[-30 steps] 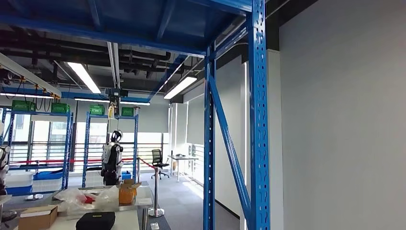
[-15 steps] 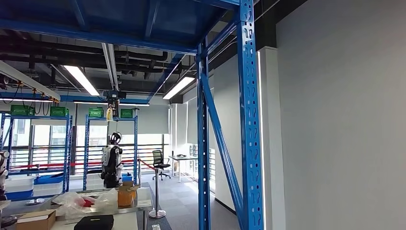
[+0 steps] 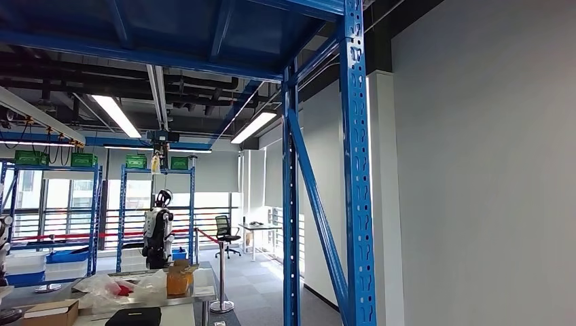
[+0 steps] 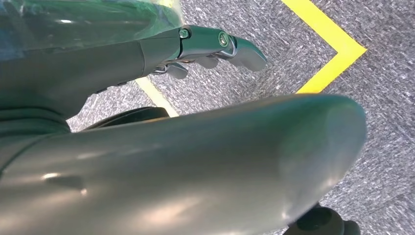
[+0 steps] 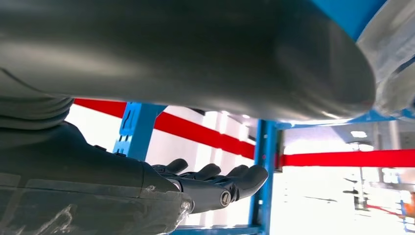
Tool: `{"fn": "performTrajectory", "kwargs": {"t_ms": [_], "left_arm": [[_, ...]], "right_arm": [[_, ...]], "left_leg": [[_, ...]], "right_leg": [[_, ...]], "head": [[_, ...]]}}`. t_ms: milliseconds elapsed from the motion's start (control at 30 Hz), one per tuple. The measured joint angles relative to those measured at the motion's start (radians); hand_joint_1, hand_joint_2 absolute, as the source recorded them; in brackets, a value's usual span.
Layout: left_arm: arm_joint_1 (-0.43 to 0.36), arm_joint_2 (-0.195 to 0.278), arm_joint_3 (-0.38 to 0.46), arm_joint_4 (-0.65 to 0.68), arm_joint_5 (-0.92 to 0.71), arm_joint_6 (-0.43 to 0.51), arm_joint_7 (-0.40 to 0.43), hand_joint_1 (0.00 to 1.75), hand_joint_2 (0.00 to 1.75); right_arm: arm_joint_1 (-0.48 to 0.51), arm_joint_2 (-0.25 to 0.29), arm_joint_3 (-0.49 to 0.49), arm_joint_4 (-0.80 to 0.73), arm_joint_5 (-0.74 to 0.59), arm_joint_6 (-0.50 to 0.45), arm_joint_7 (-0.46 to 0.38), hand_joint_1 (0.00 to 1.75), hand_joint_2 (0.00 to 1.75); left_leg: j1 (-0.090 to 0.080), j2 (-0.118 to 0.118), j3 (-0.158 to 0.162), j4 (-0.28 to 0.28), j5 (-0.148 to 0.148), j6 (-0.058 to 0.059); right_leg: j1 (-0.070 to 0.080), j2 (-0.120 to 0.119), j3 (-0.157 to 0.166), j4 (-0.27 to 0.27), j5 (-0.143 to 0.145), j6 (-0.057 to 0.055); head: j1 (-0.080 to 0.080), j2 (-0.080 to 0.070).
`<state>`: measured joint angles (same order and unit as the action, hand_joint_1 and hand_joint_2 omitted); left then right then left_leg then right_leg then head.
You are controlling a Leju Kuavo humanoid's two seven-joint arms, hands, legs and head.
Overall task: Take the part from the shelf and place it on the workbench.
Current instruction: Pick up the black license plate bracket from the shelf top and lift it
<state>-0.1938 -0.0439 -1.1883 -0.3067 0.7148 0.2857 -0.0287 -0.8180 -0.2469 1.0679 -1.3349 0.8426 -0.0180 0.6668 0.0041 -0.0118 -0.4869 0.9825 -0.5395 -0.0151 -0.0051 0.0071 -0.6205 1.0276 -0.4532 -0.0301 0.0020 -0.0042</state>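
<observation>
Part for the task can't be picked out from here, and neither hand carries anything, so my read is the pick hasn't happened and the robot is in transit or lining up on the shelf. Blue shelf upright [image 3: 358,170] stands near right in the head view, with a diagonal brace and a second post just left of it and a blue deck overhead; no shelf contents are visible, so I can't say where the part sits.

Left hand [image 4: 205,46]: fingers extended and apart, nothing in them, hanging over grey carpet [image 4: 381,147] with yellow floor tape [image 4: 333,49]. Probably parked low to keep clear while moving.

Right hand [image 5: 215,183]: fingers out, loosely spread, nothing held. A blue rack post [image 5: 259,176] and red barrier tape [image 5: 342,157] lie beyond it.

Room: open workshop, grey wall on the right, ceiling strip lights. Low left, a cluttered table [image 3: 197,293] with a cardboard box [image 3: 47,312], a black case [image 3: 134,317], an orange box [image 3: 178,280] and crumpled plastic. Could be the workbench, can't confirm. Far left, blue racks with green bins [image 3: 136,161], another humanoid robot [image 3: 157,231] hung from an overhead hoist, an office chair [image 3: 223,227] and a desk by the windows.
</observation>
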Motion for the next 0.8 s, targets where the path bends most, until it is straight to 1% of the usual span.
{"fn": "performTrajectory", "kwargs": {"t_ms": [133,267,667,800], "left_arm": [[-0.002,0.000,0.001,0.000,-0.009,0.000,0.004,0.00,0.00],[-0.001,0.000,0.008,0.000,-0.008,0.000,0.006,0.00,0.00],[-0.001,0.000,0.016,0.000,-0.010,-0.004,0.002,0.00,0.00],[-0.001,0.000,0.016,0.000,-0.012,-0.009,0.002,0.00,0.00]], "right_arm": [[-0.043,-0.004,-0.009,0.043,-0.036,-0.012,0.010,0.00,0.00],[-0.059,-0.006,-0.014,0.068,-0.068,-0.024,0.010,0.00,0.00],[-0.062,-0.006,-0.012,0.105,-0.122,-0.034,0.000,0.00,0.00],[-0.061,-0.005,-0.011,0.115,-0.147,-0.041,-0.011,0.00,0.00]], "left_leg": [[0.000,0.000,0.001,0.000,0.000,0.000],[0.000,0.000,0.001,0.000,0.000,0.000],[0.000,0.000,0.001,0.000,0.000,0.000],[-0.001,0.000,0.000,0.004,-0.001,0.002]], "right_leg": [[0.000,0.000,0.000,0.000,0.000,0.000],[0.000,0.000,0.000,0.000,0.000,0.001],[0.000,0.000,0.000,0.000,0.000,0.001],[-0.003,0.000,0.000,-0.002,0.002,0.003]], "head": [[0.000,0.000],[0.000,0.000],[0.000,0.000],[0.001,0.000]]}}
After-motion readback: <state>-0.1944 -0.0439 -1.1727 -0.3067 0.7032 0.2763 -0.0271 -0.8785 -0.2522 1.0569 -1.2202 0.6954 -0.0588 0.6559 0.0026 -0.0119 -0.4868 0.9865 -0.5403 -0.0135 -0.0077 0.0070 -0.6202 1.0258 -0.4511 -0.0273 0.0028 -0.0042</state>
